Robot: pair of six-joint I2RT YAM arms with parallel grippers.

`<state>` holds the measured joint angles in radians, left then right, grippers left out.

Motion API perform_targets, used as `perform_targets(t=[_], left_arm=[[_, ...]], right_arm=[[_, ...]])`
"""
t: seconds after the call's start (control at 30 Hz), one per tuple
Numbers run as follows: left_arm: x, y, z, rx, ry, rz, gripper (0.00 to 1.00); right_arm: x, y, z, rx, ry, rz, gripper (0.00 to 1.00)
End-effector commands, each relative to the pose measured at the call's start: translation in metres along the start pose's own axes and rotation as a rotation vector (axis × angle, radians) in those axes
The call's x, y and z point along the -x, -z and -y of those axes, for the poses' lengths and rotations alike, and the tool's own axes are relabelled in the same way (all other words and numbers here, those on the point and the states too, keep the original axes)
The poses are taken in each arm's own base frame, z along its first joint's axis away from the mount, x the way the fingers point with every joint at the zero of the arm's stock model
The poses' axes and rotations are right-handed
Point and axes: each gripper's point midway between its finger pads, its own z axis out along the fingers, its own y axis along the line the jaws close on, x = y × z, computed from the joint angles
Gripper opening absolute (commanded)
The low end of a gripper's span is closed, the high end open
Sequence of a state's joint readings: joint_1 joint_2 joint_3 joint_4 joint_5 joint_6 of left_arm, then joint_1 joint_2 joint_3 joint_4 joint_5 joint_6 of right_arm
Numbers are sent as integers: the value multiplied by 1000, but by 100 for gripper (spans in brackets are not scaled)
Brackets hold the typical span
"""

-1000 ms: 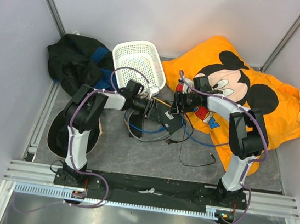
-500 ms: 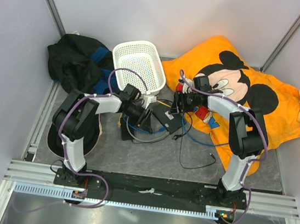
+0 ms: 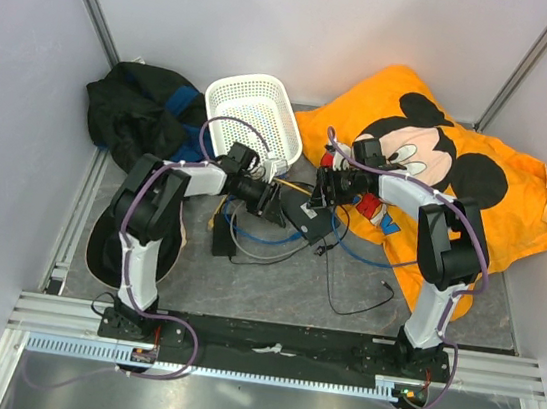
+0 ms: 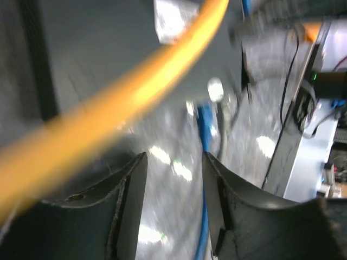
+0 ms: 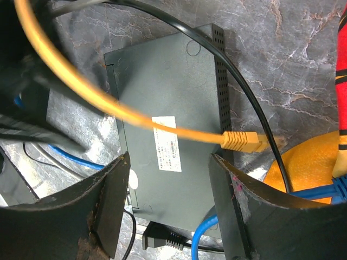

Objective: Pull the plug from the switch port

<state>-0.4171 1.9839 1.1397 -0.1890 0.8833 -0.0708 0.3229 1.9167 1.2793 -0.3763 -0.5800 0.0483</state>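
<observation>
The flat black switch box [image 5: 173, 81] with a white label [image 5: 166, 144] lies under my right gripper [image 5: 169, 162], whose open fingers straddle it without touching. An orange cable crosses the box; its orange plug [image 5: 241, 141] hangs free past the box's right edge, in no socket. A blue cable [image 5: 203, 238] and a black power plug [image 5: 160, 237] run to the box's near edge, where the switch port itself is hidden. My left gripper [image 4: 173, 160] is open and empty; the orange cable [image 4: 108, 108] passes close in front of its wrist camera. From above, the left gripper [image 3: 275, 205] and right gripper [image 3: 323, 193] flank the box [image 3: 310, 221].
A white basket [image 3: 255, 111] stands behind the left arm, with a black garment [image 3: 139, 111] to its left. An orange Mickey Mouse cloth [image 3: 458, 178] covers the right side. Loose grey, blue and thin black cables [image 3: 352, 296] and a small black block [image 3: 220, 240] lie in front of the box.
My left gripper swung toward the near side and came back beside the box, dragging the cables with it. My right gripper's jaws opened slightly wider.
</observation>
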Motion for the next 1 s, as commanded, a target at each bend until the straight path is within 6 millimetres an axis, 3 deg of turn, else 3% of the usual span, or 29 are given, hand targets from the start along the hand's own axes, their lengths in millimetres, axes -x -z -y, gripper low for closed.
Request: perform_targets(t=[0.0,0.17,0.5,0.6,0.83,0.97], left_arm=[[30,-19,6,-104,15,47,50],[14,-31,1,-134,73,-2,49],[1,-20,12,-74,98,18,49],[-14,-23,17,-117,168,-8,49],[-13,-39,10,-140,171,-15,52],[-15,-41,22,-224,174,-39,54]], right_arm=[[-49,-4,20,-70,-58,-155,69],[-49,0,20,-73,-62,-151,70],[-52,1,21,-71,-71,-155,71],[-56,-1,22,-64,-83,-165,71],[-56,-3,22,-60,-87,-168,72],[-56,-3,22,-60,-90,-168,72]])
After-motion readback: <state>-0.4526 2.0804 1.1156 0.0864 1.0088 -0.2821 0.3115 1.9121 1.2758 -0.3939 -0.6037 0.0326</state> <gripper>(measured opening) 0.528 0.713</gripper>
